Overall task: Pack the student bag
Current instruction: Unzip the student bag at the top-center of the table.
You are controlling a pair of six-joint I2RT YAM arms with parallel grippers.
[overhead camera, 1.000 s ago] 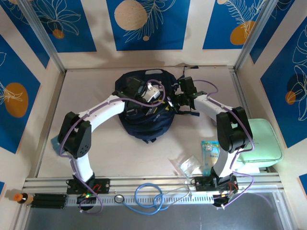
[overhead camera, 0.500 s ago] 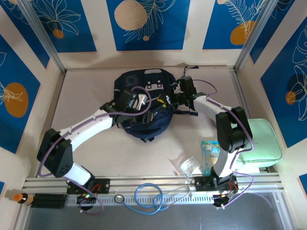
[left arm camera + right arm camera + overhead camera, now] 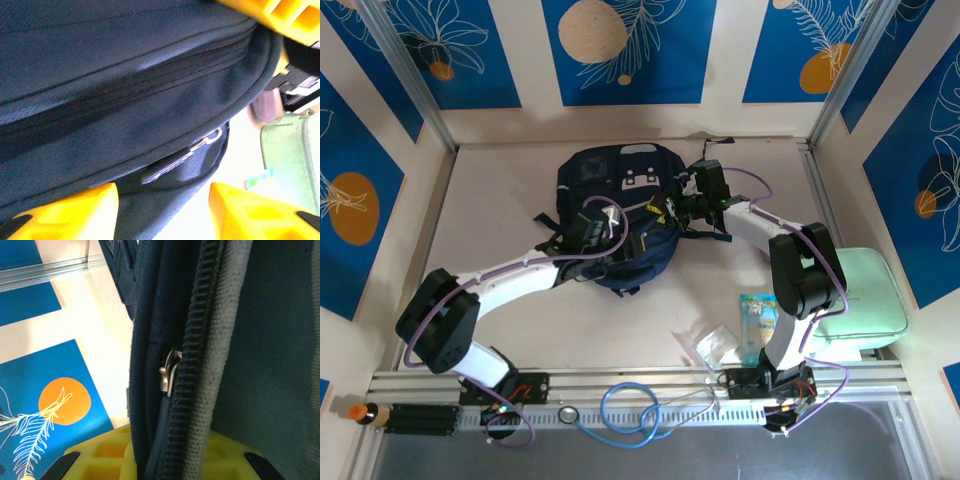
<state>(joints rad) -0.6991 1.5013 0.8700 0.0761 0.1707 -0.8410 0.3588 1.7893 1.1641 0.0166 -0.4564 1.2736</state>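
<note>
The student bag (image 3: 620, 190), dark navy with black straps, lies flat in the middle of the table at the back. My left gripper (image 3: 605, 235) is at its near side and stands open. In the left wrist view its yellow fingers (image 3: 65, 210) are spread, with the bag's lower edge (image 3: 150, 210) and a metal zip pull (image 3: 185, 155) between and above them, unpinched. My right gripper (image 3: 670, 208) is at the bag's right side. It is shut on the bag's zip edge (image 3: 200, 340), just below a metal slider (image 3: 169, 372).
A mint green zip case (image 3: 855, 295) rests at the table's right edge. A snack packet (image 3: 758, 320) and a clear plastic pouch (image 3: 710, 345) lie by the right arm's base. A blue cable coil (image 3: 630, 410) sits on the front rail.
My left gripper has drawn back from the top of the bag to its near side and opened. The bag's top has settled flatter. The right gripper has closed tighter on the zip edge.
</note>
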